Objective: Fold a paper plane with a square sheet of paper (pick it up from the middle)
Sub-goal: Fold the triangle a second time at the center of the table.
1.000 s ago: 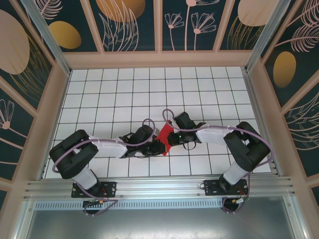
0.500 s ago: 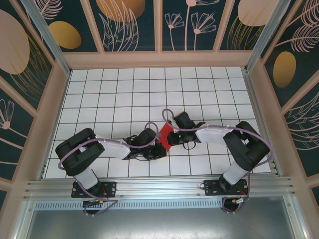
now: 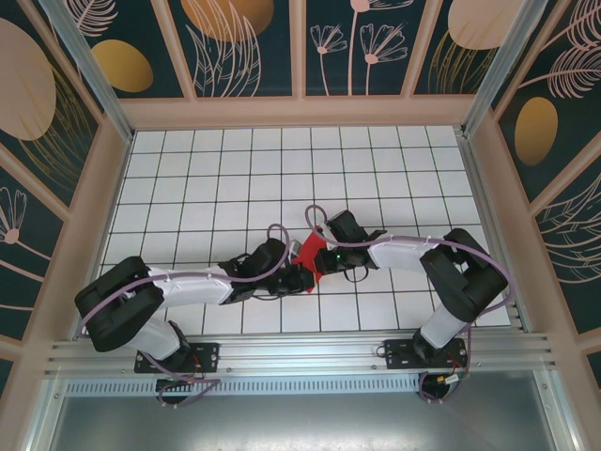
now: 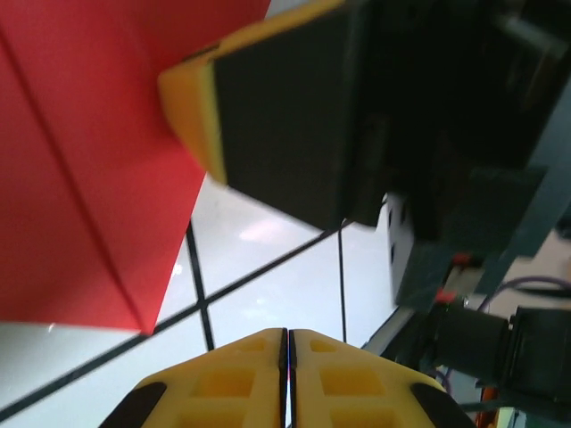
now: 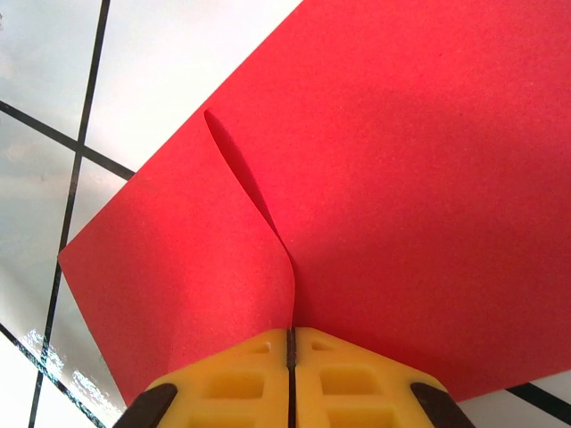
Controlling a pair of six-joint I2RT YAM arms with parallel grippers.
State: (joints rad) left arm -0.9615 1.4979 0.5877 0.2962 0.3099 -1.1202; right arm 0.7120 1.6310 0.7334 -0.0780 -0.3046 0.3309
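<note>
two grippers close together at the red sheet (image 3: 308,256), near the middle of the tiled table (image 3: 235,169)
right gripper (image 5: 290,343) pinched shut on a raised fold of the sheet; left gripper (image 4: 287,334) closed just to its left, seemingly holding nothing; a crease runs across the sheet

Red paper (image 5: 401,178), edges out of frame

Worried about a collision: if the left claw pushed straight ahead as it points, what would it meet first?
Probably a finger of the right claw, just ahead; the red paper lies off its line. Depth is unclear.
</note>
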